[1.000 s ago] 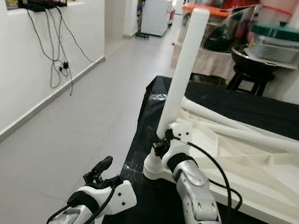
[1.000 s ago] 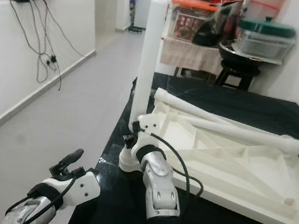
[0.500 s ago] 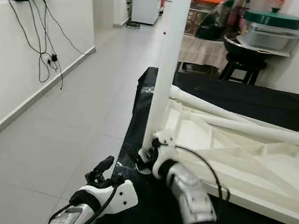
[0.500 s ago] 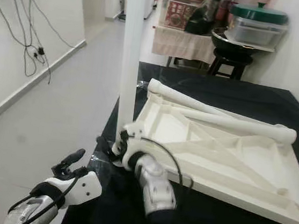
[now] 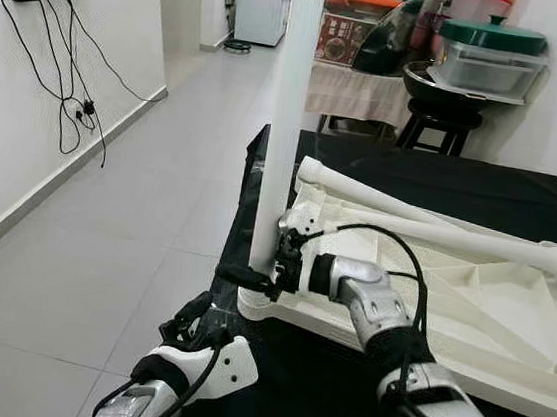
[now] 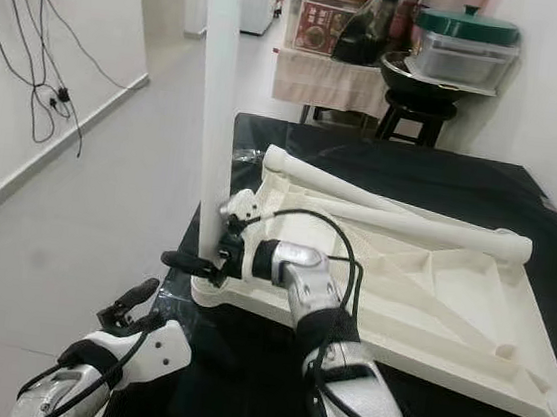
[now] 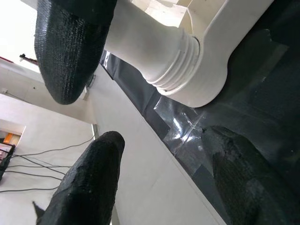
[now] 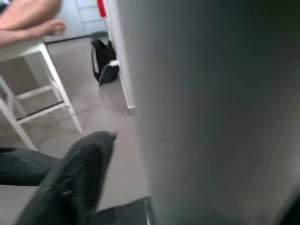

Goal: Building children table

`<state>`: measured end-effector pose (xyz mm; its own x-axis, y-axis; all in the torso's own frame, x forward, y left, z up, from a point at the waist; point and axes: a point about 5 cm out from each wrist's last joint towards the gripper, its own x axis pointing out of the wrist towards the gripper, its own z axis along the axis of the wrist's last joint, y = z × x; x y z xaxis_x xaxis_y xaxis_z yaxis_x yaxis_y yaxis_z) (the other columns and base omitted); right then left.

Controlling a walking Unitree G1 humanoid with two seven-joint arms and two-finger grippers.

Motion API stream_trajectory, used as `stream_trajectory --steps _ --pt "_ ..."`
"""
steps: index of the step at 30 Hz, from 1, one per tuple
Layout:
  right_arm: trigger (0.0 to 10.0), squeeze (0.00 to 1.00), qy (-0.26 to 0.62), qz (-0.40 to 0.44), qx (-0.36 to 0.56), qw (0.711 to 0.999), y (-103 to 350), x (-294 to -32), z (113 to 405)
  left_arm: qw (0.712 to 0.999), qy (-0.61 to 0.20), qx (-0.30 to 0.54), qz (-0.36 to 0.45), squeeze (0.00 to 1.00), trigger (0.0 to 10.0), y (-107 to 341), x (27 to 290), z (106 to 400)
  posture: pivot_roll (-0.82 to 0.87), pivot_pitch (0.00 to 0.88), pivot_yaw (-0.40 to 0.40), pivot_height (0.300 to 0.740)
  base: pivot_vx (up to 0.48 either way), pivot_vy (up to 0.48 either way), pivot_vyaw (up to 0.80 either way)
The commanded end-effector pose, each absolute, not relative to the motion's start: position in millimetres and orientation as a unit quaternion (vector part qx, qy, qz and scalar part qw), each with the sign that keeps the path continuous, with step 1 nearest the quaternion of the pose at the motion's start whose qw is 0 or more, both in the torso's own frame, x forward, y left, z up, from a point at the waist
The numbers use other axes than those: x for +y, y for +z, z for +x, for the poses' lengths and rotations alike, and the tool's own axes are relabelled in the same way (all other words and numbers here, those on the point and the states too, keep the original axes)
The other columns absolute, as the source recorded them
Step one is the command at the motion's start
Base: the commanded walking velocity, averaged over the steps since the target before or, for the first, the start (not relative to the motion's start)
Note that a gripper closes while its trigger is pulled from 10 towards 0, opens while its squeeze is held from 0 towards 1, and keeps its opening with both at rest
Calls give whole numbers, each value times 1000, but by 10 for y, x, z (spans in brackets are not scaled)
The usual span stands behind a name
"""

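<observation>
A: Four legs counted: one upright leg (image 5: 289, 119) seated in the near-left corner socket of the tabletop (image 5: 468, 311), another standing in the near-right corner, two loose legs (image 5: 437, 232) lying across its underside. One tabletop, upside down on the black counter (image 5: 482, 186).

B: Grippers?

A: Two. Right gripper (image 5: 250, 278) at the upright leg's base, jaws around it; whether they pinch it or stand slightly apart, I cannot tell. Left gripper (image 5: 188, 321) low beside the counter edge, just below that corner, jaws apart, holding nothing.

B: Risks?

A: Judged only: the upright leg may be partly threaded, so a sideways push from the right arm could tilt or cross-thread it. The tabletop sits near the counter edge; twisting force could slide it off. Cable on the right arm could snag the corner.
</observation>
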<state>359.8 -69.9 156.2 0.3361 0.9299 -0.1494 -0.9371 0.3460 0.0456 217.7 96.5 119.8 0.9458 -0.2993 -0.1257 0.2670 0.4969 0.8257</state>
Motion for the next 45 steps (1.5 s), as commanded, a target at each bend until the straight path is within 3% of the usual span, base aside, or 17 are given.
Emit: stream_trajectory --steps 1,2,10,15,16,19,20,21,22,27,36,37,38,39,42,43,45 --pt "1922 0 580 -26 78 810 1568 -641 3594 863 -163 -10 478 0 10000 1167 954 2164 133 0 -88 740 0 0 0" --pt "0 0 570 -27 87 816 1547 -653 3614 863 -163 -10 477 0 10000 1170 952 2161 135 0 -91 740 0 0 0" --pt "0 0 543 -50 104 832 1449 -638 3620 863 -162 -11 478 0 10000 1179 955 2152 130 0 -86 740 0 0 0" --pt "0 0 439 -80 119 887 1272 -559 3555 863 -162 -12 478 0 10000 1188 962 2137 131 0 -91 740 0 0 0" --pt "0 0 373 -38 116 920 1206 -497 3482 863 -162 -12 478 0 10000 1191 966 2132 127 0 -92 740 0 0 0" --pt "0 0 373 -38 116 920 1206 -497 3482 863 -162 -12 478 0 10000 1191 966 2132 127 0 -92 740 0 0 0" --pt "0 0 297 9 117 948 1078 -422 3279 864 -162 -12 477 0 10000 1197 971 2129 121 0 -89 740 0 0 0" --pt "0 0 297 9 117 948 1078 -422 3279 864 -162 -12 477 0 10000 1197 971 2129 121 0 -89 740 0 0 0" --pt "0 0 141 54 89 985 1112 -662 3232 863 -162 -13 478 0 10000 1200 994 2136 94 0 -71 740 0 0 0" --pt "0 0 88 38 55 994 1223 -822 3313 863 -162 -11 478 0 10000 1196 1010 2146 86 0 -79 740 0 0 0" --pt "78 0 66 14 71 995 1236 -824 3260 863 -161 -10 478 0 10000 1195 1012 2148 85 0 -71 740 0 0 0" --pt "10000 784 85 7 67 994 1279 -822 3287 863 -161 -10 478 0 10000 1195 1009 2147 83 0 -68 740 0 0 0" --pt "10000 784 94 2 64 994 1314 -819 3298 863 -161 -11 478 0 10000 1195 1007 2147 83 0 -68 740 0 0 0" --pt "10000 1000 115 12 51 992 1380 -827 3355 864 -162 -11 478 0 10000 1194 1003 2149 83 0 -70 740 0 0 0" --pt "10000 1000 153 23 27 988 1490 -845 3458 864 -162 -11 477 0 10000 1191 997 2154 87 0 -74 740 0 0 0" --pt "10000 878 221 22 10 975 1570 -825 3528 864 -162 -11 477 0 10000 1189 993 2159 86 0 -76 740 0 0 0" --pt "10000 878 267 18 1 964 1620 -814 3563 864 -162 -11 477 0 10000 1188 991 2162 86 0 -76 740 0 0 0"
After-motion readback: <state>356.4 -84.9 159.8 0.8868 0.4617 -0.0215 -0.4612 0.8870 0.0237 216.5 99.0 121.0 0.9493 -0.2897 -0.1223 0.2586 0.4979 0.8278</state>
